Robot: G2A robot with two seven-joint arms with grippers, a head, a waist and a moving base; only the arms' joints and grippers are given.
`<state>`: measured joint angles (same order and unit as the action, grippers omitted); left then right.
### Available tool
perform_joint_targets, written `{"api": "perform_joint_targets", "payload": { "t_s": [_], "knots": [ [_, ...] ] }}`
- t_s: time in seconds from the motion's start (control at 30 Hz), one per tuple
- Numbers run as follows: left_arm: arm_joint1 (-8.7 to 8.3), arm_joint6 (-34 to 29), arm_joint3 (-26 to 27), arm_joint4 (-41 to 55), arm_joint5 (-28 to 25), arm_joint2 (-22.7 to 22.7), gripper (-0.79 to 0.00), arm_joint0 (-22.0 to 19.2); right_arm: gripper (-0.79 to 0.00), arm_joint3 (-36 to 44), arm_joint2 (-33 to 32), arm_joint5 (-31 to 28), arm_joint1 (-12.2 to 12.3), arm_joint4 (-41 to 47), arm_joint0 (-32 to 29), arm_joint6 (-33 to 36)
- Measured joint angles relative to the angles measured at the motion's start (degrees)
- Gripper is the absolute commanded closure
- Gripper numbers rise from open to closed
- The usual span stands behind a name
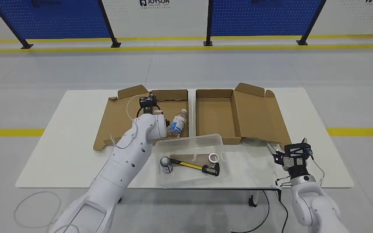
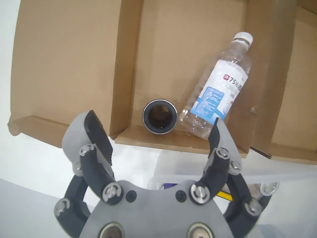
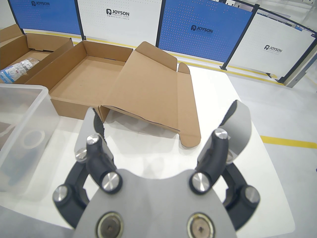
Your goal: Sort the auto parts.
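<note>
So, left gripper (image 2: 154, 122): spread, empty, over left box's (image 2: 74, 50) near edge.
Bearing (image 2: 159, 119): in that box's near corner, beside bottle (image 2: 218, 90); seemingly sorted.
Right gripper (image 3: 163, 107): spread, waiting by table's (image 1: 70, 145) right edge.

A white worktop (image 1: 64, 140) carries two open cardboard boxes side by side, the left box (image 1: 119, 125) and the right box (image 1: 215, 116), flaps spread out; a clear plastic bin (image 1: 192, 138) sits just in front of them
</note>
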<state>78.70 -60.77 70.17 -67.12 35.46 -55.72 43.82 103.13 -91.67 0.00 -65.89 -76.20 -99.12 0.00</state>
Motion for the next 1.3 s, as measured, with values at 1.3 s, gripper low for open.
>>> {"api": "perform_joint_targets", "payload": {
  "t_s": [1.3],
  "knots": [
    [-5.79,-15.5,40.6,1.0,-45.8,-7.4,-0.785,25.1,-0.785,0.0,0.0,0.0,0.0,0.0,0.0,0.0]
  ]
}}
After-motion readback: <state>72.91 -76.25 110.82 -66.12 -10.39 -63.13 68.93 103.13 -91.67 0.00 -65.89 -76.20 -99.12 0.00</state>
